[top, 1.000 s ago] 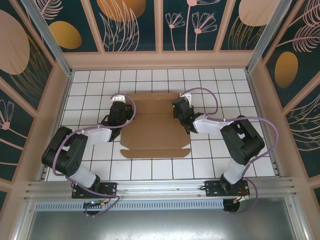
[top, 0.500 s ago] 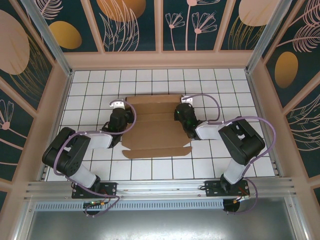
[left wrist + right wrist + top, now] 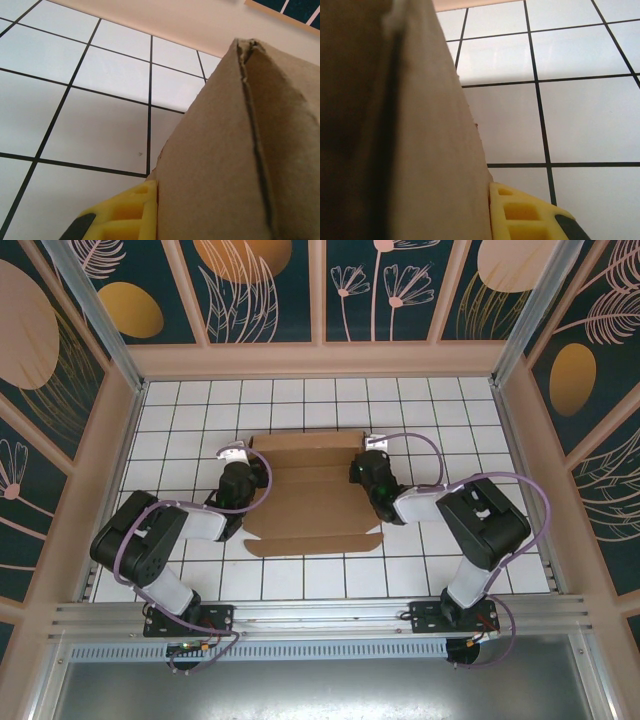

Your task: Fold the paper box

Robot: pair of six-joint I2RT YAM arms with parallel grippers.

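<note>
Cardboard box (image 3: pixel 312 502) sits right between the left pincer (image 3: pixel 243 472) and right pincer (image 3: pixel 366 470), each clenched on one side of it. They've kept it in place just now, probably squaring the walls.

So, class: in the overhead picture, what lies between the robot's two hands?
The paper box: its flat brown middle panel spans from left hand to right hand, seen from above.
</note>
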